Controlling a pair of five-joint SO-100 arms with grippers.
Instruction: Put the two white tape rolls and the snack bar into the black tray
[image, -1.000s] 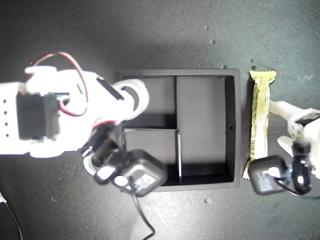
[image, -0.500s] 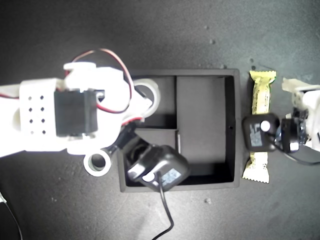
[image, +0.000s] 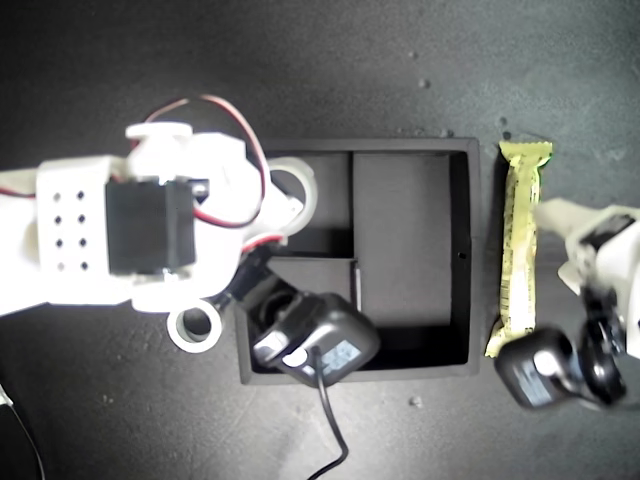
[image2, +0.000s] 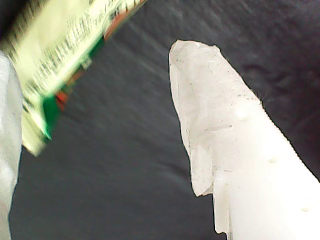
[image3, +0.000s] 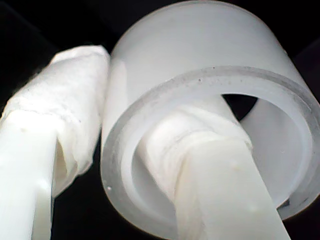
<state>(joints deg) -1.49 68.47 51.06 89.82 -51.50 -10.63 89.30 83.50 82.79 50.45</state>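
Nothing rests loose in the black tray (image: 462, 255) yet, as far as I can judge. My second gripper (image3: 125, 165) pinches the wall of one tape roll (image3: 210, 85), one finger inside its hole and one outside, holding it over the tray's small compartment at the exterior view's upper left. The other tape roll (image: 194, 326) lies on the surface (image: 120, 80) just outside the tray (untouched). My first gripper (image2: 100, 150) is spread beside the snack bar (image: 517, 250), not gripping it
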